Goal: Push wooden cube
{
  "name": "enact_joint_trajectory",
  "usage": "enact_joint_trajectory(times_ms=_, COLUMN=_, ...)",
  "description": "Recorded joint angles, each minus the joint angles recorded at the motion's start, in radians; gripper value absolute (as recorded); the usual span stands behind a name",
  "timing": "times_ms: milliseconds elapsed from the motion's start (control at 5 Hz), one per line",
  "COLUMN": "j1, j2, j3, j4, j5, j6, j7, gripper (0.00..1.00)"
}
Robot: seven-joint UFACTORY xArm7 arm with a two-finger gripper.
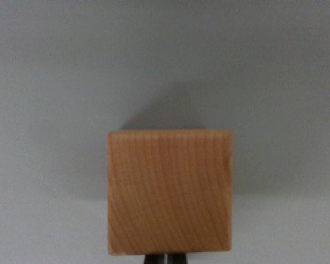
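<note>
A light wooden cube (170,192) with visible grain fills the lower middle of the wrist view, resting on a plain grey surface (55,82). Its shadow falls behind it, toward the top of the picture. At the very bottom edge, just below the cube, the dark tips of my gripper (165,258) show with only a thin pale slit between them, so the fingers look shut. The tips sit right against the cube's near face; actual contact cannot be made out.
Plain grey surface lies on all sides of the cube, left, right and beyond it. No other objects or edges are in view.
</note>
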Motion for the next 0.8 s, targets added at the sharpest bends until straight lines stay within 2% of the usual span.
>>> enact_joint_trajectory(times_ms=800, j1=-0.0006, j2=0.013, j3=-0.001, j4=0.021, j5=-0.0001, j6=0.007, j7=-0.002, gripper=1.00)
